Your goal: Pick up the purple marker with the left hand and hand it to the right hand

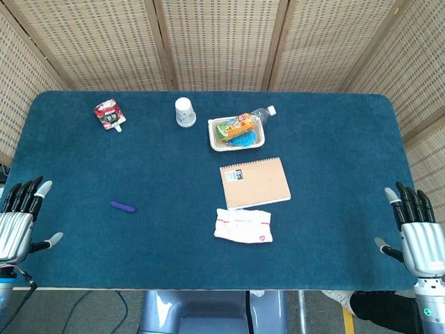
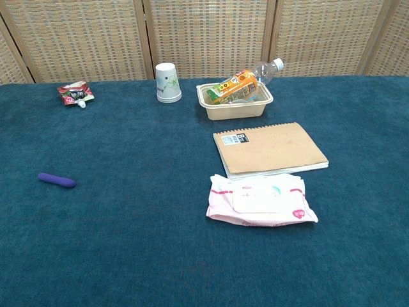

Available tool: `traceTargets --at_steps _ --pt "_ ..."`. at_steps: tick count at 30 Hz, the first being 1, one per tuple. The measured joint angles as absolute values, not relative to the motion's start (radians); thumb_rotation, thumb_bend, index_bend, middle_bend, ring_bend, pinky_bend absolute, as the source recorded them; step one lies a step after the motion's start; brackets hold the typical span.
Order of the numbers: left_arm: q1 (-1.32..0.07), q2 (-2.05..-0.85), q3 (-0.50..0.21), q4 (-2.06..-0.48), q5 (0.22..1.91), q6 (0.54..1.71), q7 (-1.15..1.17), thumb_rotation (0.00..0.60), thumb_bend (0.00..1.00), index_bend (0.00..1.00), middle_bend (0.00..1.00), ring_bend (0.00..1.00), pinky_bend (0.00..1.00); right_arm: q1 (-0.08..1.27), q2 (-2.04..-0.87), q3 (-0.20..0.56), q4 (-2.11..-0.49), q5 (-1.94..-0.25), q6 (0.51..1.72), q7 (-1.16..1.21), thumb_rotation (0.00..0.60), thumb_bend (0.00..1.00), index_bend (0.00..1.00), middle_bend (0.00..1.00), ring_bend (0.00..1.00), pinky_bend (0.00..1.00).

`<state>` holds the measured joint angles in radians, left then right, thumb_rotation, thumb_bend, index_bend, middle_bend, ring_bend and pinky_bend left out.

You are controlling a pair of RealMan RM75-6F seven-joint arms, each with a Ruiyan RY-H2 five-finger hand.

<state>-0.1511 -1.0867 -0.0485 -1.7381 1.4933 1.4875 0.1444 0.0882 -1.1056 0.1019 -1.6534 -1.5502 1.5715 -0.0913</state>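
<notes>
Purple marker lies flat on the blue table, on my left side, alone and well apart from the other things. My left hand is at the near left edge of the table, with the fingers spread and nothing in it; my right hand is at the near right edge, also spread and holding nothing. So I judge that the task has not begun: I must first reach for the marker with the left hand. The marker is small, round and low on the cloth, so I think the main danger is that my fingers push it and it rolls away before I can close on it. If I come down too steeply, the fingertips may press into the cloth and miss it. Later, at the handover, the short body gives little place for two hands, so it could drop if I let go before the right hand has a firm hold. The wet wipes pack and the notebook lie in the middle, between both hands, and a dropped marker could fall on them. The paper cup, the tray with a bottle and the red pouch are far at the back and should not disturb me.
</notes>
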Motion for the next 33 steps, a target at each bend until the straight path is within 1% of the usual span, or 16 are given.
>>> traceTargets --at_steps 5,9,10,14,18,21,26,30,33 --pt "-0.155 -1.086 -0.048 -1.735 1.490 1.472 0.138 0.600 0.00 0.00 0.00 0.00 0.00 0.089 -1.103 0.102 -1.657 -1.549 1.568 -0.078 0.600 0.00 0.00 0.00 0.00 0.00" --pt "-0.178 -1.080 -0.056 -1.739 1.468 1.419 0.132 0.600 0.00 0.01 0.00 0.00 0.00 0.088 -1.101 0.103 -1.660 -1.542 1.565 -0.065 0.600 0.00 0.00 0.00 0.00 0.00" --pt "-0.190 -1.080 -0.061 -1.735 1.463 1.403 0.131 0.600 0.00 0.03 0.00 0.00 0.00 0.088 -1.101 0.104 -1.660 -1.540 1.564 -0.065 0.600 0.00 0.00 0.00 0.00 0.00" --pt "-0.253 -1.100 -0.084 -1.671 1.439 1.313 0.148 0.600 0.00 0.22 0.00 0.00 0.00 0.092 -1.104 0.107 -1.657 -1.526 1.551 -0.073 0.600 0.00 0.00 0.00 0.00 0.00" --pt "-0.334 -1.149 -0.097 -1.528 1.440 1.205 0.136 0.600 0.00 0.37 0.00 0.00 0.00 0.098 -1.110 0.112 -1.657 -1.506 1.534 -0.084 0.600 0.00 0.00 0.00 0.00 0.00" --pt "-0.387 -1.194 -0.095 -1.398 1.469 1.146 0.071 0.600 0.05 0.43 0.00 0.00 0.00 0.100 -1.114 0.115 -1.656 -1.498 1.530 -0.100 0.600 0.00 0.01 0.00 0.00 0.00" --pt "-0.454 -1.280 -0.072 -1.177 1.543 1.094 -0.060 0.600 0.10 0.46 0.00 0.00 0.00 0.105 -1.117 0.123 -1.653 -1.476 1.519 -0.109 0.600 0.00 0.03 0.00 0.00 0.00" --pt "-0.499 -1.369 -0.040 -1.005 1.600 1.066 -0.135 0.600 0.12 0.49 0.00 0.00 0.00 0.109 -1.116 0.126 -1.646 -1.461 1.501 -0.100 0.600 0.00 0.05 0.00 0.00 0.00" --pt "-0.518 -1.437 -0.016 -0.916 1.625 1.051 -0.169 0.600 0.18 0.52 0.00 0.00 0.00 0.112 -1.114 0.125 -1.643 -1.458 1.493 -0.097 0.600 0.00 0.05 0.00 0.00 0.00"
